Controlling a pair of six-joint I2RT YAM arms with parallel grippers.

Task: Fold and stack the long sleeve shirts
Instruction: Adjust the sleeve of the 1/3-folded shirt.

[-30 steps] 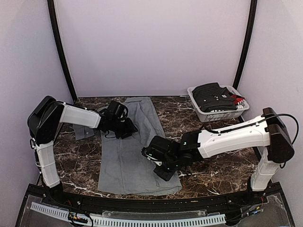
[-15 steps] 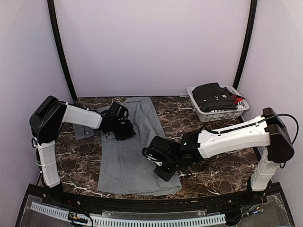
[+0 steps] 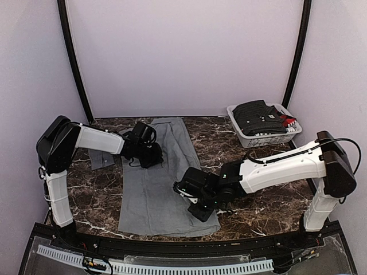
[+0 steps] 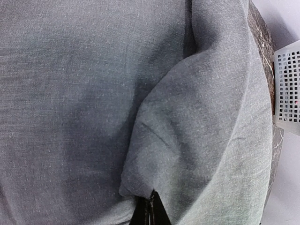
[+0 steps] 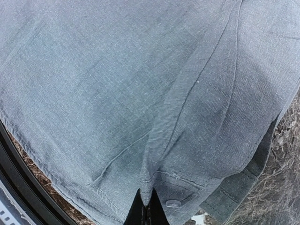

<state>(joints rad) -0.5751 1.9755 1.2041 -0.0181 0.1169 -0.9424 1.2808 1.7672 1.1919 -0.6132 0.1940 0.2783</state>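
Note:
A mid-grey long sleeve shirt lies lengthwise on the dark marble table, folded into a long strip. My left gripper rests on its upper left part and is shut on a fold of the grey cloth. My right gripper sits at the shirt's lower right corner, shut on a cuff edge with a clear button beside it. A grey piece of cloth pokes out on the table under the left arm. More dark clothing fills the basket.
A white laundry basket with dark and red garments stands at the back right. Black frame poles rise at both back corners against lilac walls. A black rail runs along the near table edge.
My left gripper's jaws closed on the shirt's fold and the arm barely moved. The right arm stayed almost still.

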